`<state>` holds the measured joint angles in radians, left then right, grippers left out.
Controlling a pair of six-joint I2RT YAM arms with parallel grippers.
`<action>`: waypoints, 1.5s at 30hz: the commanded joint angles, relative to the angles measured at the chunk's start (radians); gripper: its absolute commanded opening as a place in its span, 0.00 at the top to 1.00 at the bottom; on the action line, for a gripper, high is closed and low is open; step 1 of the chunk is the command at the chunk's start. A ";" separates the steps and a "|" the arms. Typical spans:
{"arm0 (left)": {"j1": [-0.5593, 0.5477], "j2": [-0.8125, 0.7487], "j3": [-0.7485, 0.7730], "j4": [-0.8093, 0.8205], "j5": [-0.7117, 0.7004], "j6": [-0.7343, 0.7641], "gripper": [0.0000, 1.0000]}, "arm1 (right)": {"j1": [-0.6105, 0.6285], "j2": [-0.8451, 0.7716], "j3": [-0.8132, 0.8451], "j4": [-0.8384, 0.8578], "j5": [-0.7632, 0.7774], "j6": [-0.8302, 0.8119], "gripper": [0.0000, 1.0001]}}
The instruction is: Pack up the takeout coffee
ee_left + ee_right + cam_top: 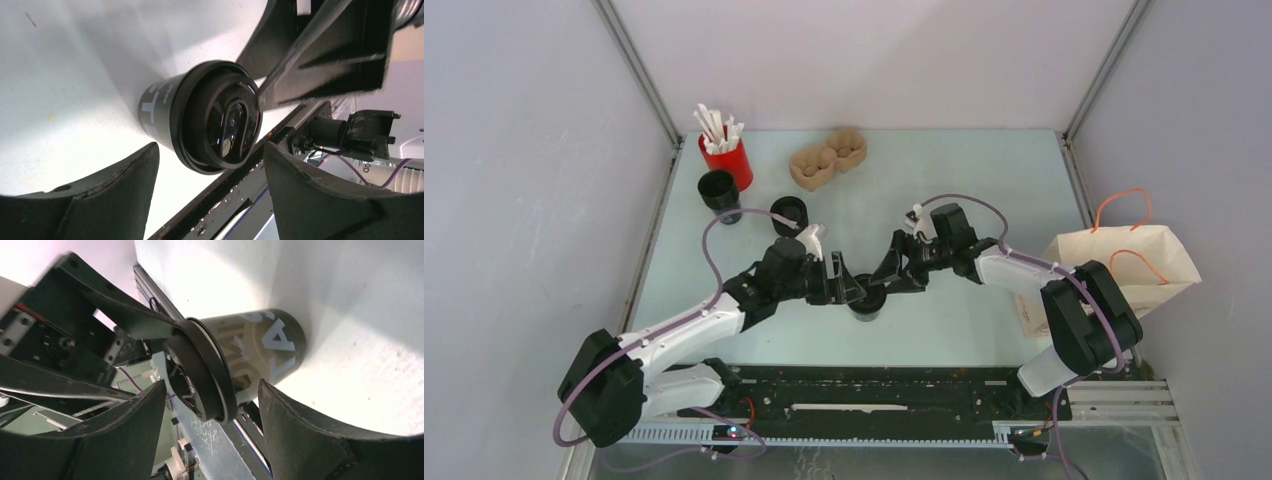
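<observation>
- the takeout coffee point(867, 300), a small black cup with white lettering and its black lid on, stands upright on the pale table point(984, 190), near the front edge and midway between the two arms.
- the left gripper point(848, 291) reaches in low from the left, its arm stretched out from the near left corner. its fingers are spread wide to either side of the lid.
- the right gripper point(892, 281) comes in from the right on an arm bent at the elbow. its fingers are also wide apart, flanking the cup and not clamped on it.
- in the wrist views, one finger of each gripper looks to rest against the lid's rim.
- behind the left arm sit a squat black round piece point(789, 213) and an open black cup point(719, 190).
- a red cup point(733, 163) holds white sticks point(715, 125).
- a brown pulp cup carrier point(827, 158) lies at the back.
- a cream paper bag point(1124, 265) with orange handles sits at the right edge, its inside hidden.
</observation>
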<state>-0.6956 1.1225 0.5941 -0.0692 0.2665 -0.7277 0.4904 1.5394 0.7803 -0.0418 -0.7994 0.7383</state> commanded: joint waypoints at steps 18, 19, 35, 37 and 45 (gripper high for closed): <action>-0.092 -0.157 -0.065 -0.057 -0.118 -0.067 0.12 | 0.003 -0.056 0.229 -0.365 0.233 -0.307 0.11; -0.088 -0.173 -0.067 -0.079 -0.139 -0.063 0.11 | 0.008 -0.071 0.232 -0.392 0.258 -0.322 0.10; 0.104 0.041 0.094 0.017 0.187 0.078 0.16 | 0.038 -0.298 -0.122 -0.043 0.026 0.064 0.04; 0.105 0.072 0.103 0.019 0.202 0.089 0.22 | 0.048 -0.288 -0.147 0.010 0.015 0.104 0.04; 0.105 0.121 0.072 0.039 0.188 0.110 0.28 | 0.053 -0.206 -0.201 0.215 0.042 0.215 0.14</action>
<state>-0.5953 1.2358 0.6498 -0.0765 0.4301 -0.6609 0.5396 1.2987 0.5812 0.0139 -0.7536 0.8742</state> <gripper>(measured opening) 0.721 0.894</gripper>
